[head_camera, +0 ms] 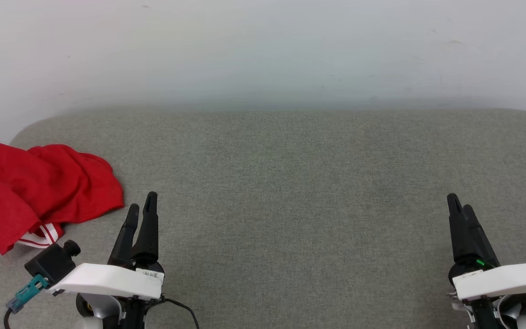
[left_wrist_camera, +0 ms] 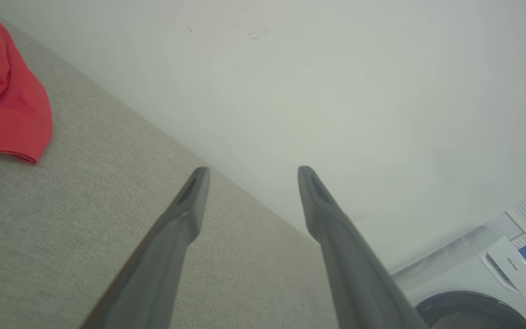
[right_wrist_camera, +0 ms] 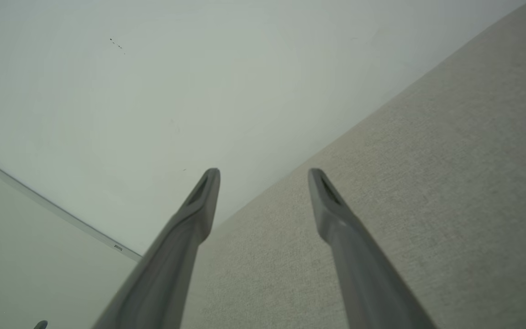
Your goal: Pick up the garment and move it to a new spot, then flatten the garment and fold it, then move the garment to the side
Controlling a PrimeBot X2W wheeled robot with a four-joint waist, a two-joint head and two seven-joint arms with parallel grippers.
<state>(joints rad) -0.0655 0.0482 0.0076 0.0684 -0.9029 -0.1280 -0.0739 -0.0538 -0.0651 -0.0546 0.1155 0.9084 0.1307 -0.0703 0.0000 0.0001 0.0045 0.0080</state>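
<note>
The red jersey [head_camera: 44, 192] lies crumpled at the table's [head_camera: 290, 183] left end, untouched; lifting, flattening, folding and setting aside all remain. Left gripper [head_camera: 143, 202] hovers over the table's left front, right gripper [head_camera: 459, 203] over its right front, fingers spread, empty. A washing machine [left_wrist_camera: 473, 283] stands beyond the table, no obstacle

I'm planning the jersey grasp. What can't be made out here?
Head view: garment print and neck opening hidden by its own crumpled folds; left part cut by the frame edge.
Left wrist view: garment mostly cut off at the left edge.
</note>
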